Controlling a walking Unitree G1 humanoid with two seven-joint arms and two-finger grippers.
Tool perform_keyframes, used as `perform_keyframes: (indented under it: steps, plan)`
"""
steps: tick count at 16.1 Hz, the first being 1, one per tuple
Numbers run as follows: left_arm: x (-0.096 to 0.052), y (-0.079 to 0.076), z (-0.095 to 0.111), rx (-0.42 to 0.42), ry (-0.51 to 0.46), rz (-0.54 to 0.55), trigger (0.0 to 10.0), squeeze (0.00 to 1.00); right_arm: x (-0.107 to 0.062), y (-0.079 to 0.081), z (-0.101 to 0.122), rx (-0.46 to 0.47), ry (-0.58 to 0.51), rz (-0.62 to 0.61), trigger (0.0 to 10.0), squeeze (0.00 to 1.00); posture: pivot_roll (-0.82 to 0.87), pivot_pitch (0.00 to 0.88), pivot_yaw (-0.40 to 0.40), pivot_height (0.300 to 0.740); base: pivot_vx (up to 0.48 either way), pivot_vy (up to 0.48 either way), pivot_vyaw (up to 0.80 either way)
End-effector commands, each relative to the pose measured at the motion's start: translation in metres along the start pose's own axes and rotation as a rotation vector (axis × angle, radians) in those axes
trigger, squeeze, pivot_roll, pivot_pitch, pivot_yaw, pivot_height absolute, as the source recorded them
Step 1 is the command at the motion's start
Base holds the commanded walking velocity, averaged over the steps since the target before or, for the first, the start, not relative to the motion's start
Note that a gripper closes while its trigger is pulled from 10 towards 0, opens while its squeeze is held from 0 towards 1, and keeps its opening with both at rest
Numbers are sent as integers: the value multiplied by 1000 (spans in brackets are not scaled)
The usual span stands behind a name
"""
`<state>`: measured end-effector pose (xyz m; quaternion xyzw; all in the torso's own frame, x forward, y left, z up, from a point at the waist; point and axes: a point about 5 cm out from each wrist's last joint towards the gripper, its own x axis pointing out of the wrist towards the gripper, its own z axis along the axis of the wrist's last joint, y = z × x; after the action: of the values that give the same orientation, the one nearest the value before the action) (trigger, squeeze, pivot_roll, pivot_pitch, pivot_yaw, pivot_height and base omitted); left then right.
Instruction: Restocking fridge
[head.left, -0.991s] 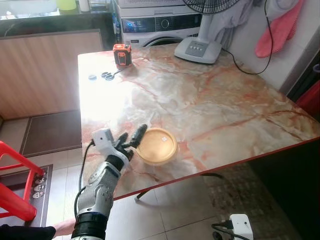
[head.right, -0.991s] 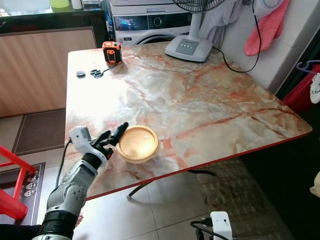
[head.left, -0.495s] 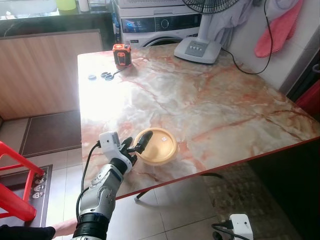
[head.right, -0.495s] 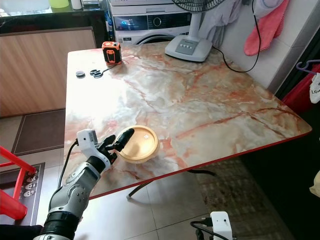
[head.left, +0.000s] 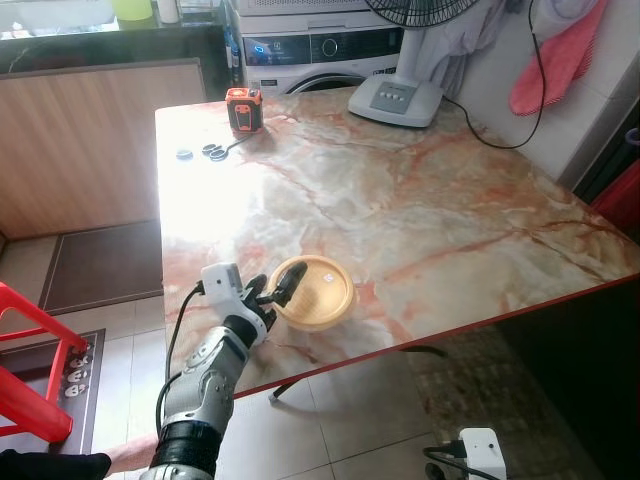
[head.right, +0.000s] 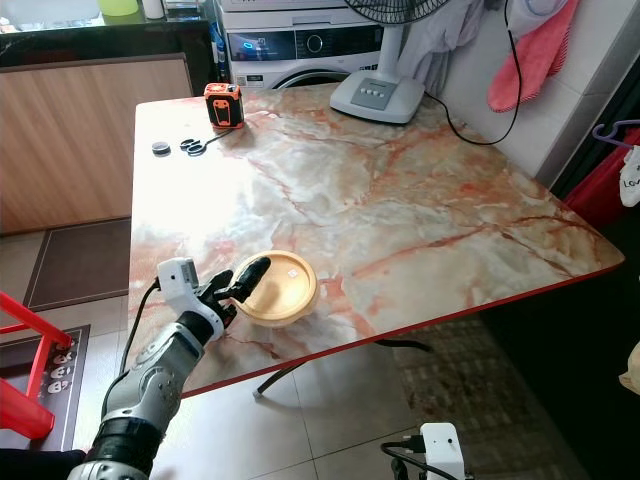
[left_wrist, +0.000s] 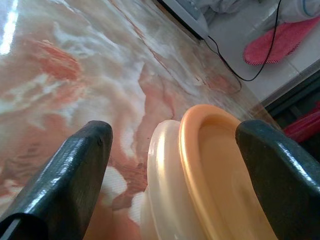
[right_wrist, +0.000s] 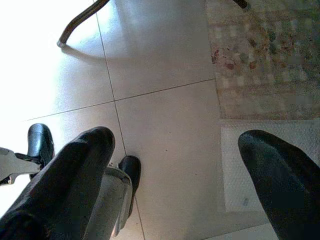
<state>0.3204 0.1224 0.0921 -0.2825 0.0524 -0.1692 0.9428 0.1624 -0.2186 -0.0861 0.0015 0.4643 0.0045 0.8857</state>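
Left eye view: your left tool (head.left: 275, 290) reaches over the near left edge of the marble worktop (head.left: 400, 200), fingers spread around the left rim of a round tub (head.left: 313, 292) with an orange lid. One finger lies over the lid, the other sits lower by the tub's side. The tub stands near the worktop's front edge. At the far left corner you can see an orange tape measure (head.left: 244, 108) and a pair of dark-handled scissors and one small dark disc (head.left: 205, 152). A fan base (head.left: 397, 98) stands at the far edge, its cable trailing right. Behind it is a washing machine (head.left: 310, 45). A red chair (head.left: 30, 370) stands on the floor at your left, and a person's hand (head.left: 128, 457) shows at the bottom edge beside the arm.

Right eye view: the same scene. The tub (head.right: 274, 286) is near the front edge, the left tool (head.right: 238, 285) at its left rim. A pink cloth (head.right: 535, 50) hangs on the wall at the right.

Left wrist view: your two black fingers (left_wrist: 65, 180) stand apart, with the tub (left_wrist: 200, 180) between them. Its orange lid sits on a pale cream body. One finger is beside the tub wall; the other is over the lid.

Right wrist view: your right tool (right_wrist: 175, 190) hangs spread over the tiled floor (right_wrist: 160, 90), with a patterned rug (right_wrist: 265, 55) nearby.
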Motion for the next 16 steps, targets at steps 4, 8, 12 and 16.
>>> perform_keyframes:
  steps: [4, 8, 12, 16]
  plan:
    - [6, -6, -3, 55, 36, -43, 10000, 0, -1, -2, 0, -2, 0, -7, 10000, 0, -109, 34, -62, 740, 0, 0, 0]
    - [5, -5, -12, 200, 125, -71, 10000, 0, -1, -3, -1, -1, 0, -7, 10000, 0, -110, 36, -61, 740, 0, 0, 0]
    - [4, -3, -13, 244, 134, -59, 10000, 0, -1, -3, -1, -2, 1, -6, 10000, 0, -109, 35, -61, 740, 0, 0, 0]
    - [4, -5, -18, 243, 142, -73, 6157, 0, -1, -3, -1, -5, 2, -6, 10000, 0, -109, 35, -62, 740, 0, 0, 0]
